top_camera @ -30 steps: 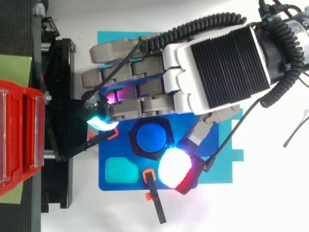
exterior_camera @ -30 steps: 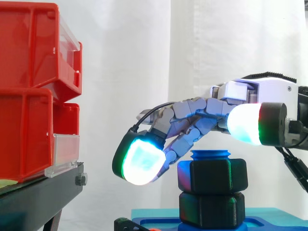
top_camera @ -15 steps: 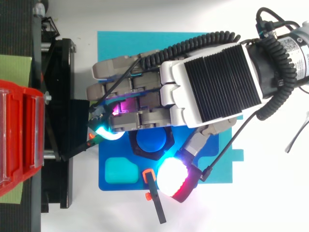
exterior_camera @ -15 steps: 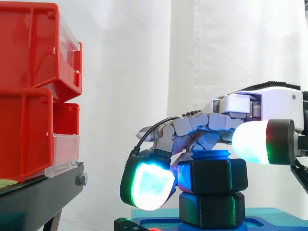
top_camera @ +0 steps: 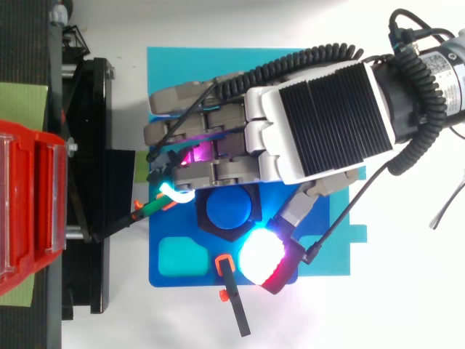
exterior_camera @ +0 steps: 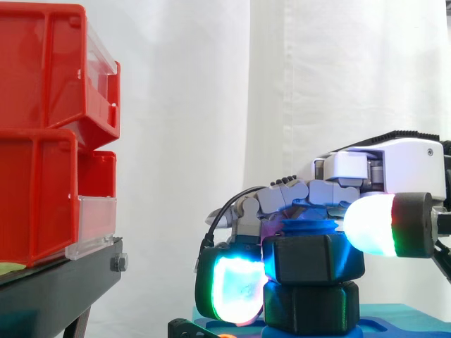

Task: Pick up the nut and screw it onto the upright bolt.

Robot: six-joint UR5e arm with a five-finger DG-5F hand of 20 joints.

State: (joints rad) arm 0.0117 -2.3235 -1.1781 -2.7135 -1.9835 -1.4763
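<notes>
The fingers (top_camera: 190, 138) of the hand (top_camera: 320, 116) are curled down round the nut (exterior_camera: 313, 259). One glowing cyan-white pad (exterior_camera: 232, 290) lies at the nut's left side and reaches down beside the lower hexagonal block (exterior_camera: 310, 308). The thumb pad (exterior_camera: 373, 225), which is white with a green and red border, stands at the opposite side. So the hand closes on the nut, with the fingers on one side and the thumb on the other.

The side view gives the heights. The black nut sits directly on the lower hexagonal block, and the short blue top of the bolt (exterior_camera: 309, 227) comes out above it. The fingers lie level over this top.

The top view gives the plan. The nut is a black hexagon round the round blue bolt head, one finger covers the nut's far edge, and the thumb pad is just beside its near right corner. This view also shows a magenta glow between the fingers.

The bolt stands upright on a blue plate (top_camera: 174, 280), on the half toward the black stand (top_camera: 87, 145). A teal pocket (top_camera: 182, 254) is in the plate's near corner on the stand's side, and a black clamp (top_camera: 236, 309) reaches over its near edge. Under the plate lies a teal mat (top_camera: 174, 65). Red bins (exterior_camera: 42, 141) are stacked on the stand, well apart from the hand.
</notes>
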